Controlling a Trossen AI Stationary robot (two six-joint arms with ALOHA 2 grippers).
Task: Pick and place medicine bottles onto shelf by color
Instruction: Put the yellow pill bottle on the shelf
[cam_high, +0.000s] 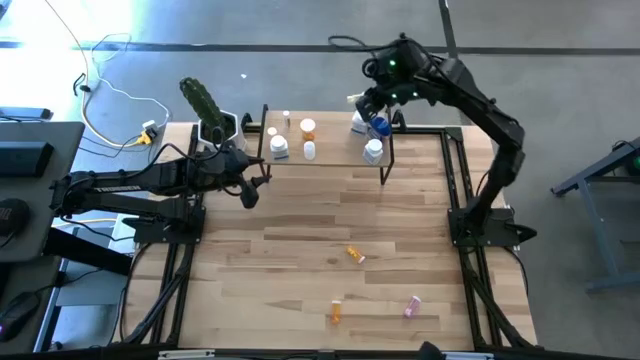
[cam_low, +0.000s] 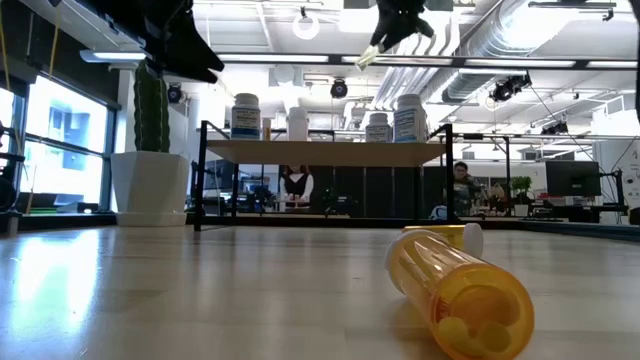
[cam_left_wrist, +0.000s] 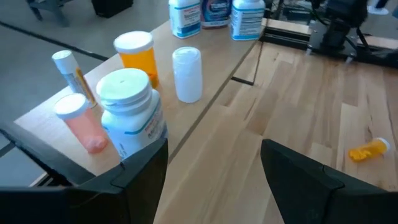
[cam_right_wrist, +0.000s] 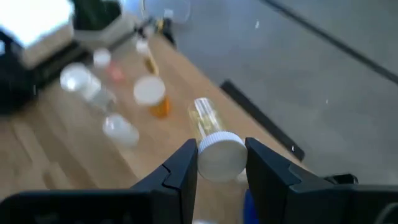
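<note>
The right gripper (cam_right_wrist: 221, 163) is hovering above the shelf's (cam_high: 340, 158) right end, its jaws clamping a white-capped bottle (cam_right_wrist: 214, 140) between them. The left gripper (cam_left_wrist: 214, 165) is waiting beside the shelf's left end, jaws standing wide and holding nothing; a white jar (cam_left_wrist: 130, 112) is standing just ahead of them. Three bottles (cam_high: 354, 255) are lying on the table (cam_high: 300, 270), well apart from both grippers.

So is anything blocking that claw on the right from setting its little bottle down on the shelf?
Nothing visible blocks it. The right gripper holds a white-capped bottle above the shelf. Other bottles already stand there, a blue one and a white one close beneath it, so free space looks tight.
</note>
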